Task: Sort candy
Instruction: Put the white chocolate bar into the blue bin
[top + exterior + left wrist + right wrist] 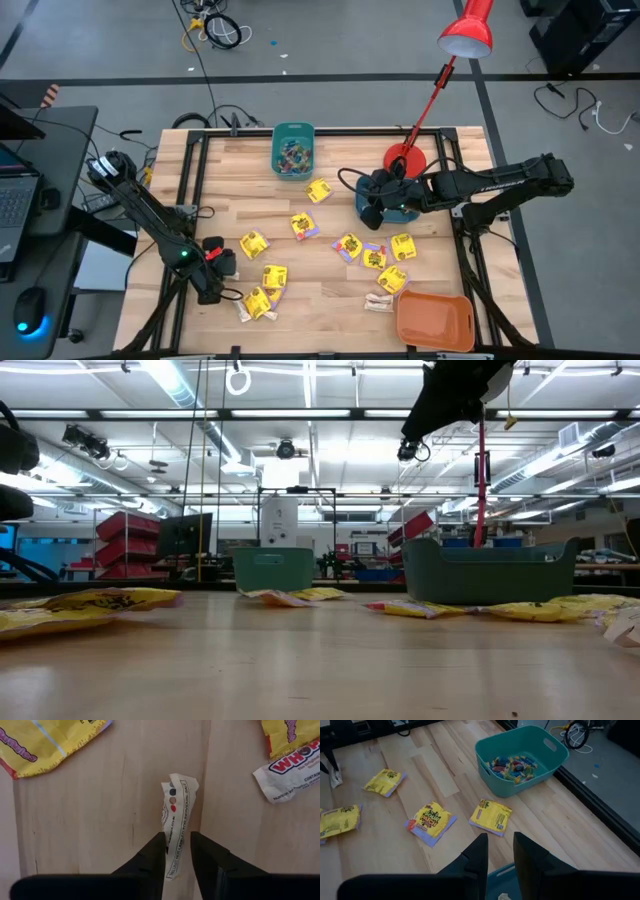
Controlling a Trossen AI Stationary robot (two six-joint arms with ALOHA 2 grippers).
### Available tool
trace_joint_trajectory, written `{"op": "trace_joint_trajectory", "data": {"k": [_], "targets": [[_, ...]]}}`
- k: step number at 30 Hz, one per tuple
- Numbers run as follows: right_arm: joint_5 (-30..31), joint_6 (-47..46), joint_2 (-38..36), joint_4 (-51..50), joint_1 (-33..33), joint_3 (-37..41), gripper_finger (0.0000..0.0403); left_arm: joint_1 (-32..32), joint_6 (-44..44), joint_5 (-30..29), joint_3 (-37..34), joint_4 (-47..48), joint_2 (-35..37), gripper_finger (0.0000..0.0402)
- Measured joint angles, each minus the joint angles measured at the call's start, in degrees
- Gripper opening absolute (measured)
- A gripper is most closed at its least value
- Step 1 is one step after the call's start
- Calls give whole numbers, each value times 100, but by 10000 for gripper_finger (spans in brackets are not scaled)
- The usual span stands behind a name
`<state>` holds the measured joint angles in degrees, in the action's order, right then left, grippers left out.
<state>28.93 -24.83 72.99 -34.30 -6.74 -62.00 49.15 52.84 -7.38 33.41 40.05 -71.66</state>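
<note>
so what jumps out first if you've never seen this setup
Yellow candy packets lie scattered across the wooden table, between a teal bin of small coloured sweets at the far edge and an orange bin at the near right corner. The left gripper is down at the near left, its fingers around a pale crumpled wrapper, while the right gripper hangs above mid-table.

Robotics lab or workshop. Wooden desk (330, 290) in a black metal frame, two dark robot arms mounted at its sides. Grey floor with loose cables (215, 30). Red lamp (466, 36) standing on the desk. Laptop (15, 195) and mouse (30, 310) on a side bench. Low view: open hall, strip lights (170, 380) on the ceiling, red storage bins (125, 545) on racks, monitors behind.
</note>
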Motion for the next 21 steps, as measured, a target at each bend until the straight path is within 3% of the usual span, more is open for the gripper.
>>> {"op": "trace_joint_trajectory", "data": {"k": [11, 21], "targets": [[0, 309, 0, -2, 0, 0, 78, 0, 192, 18, 0, -22, 4, 9], [0, 533, -18, 69, -26, 0, 78, 2, 597, 214, 153, -248, 4, 2]]}}
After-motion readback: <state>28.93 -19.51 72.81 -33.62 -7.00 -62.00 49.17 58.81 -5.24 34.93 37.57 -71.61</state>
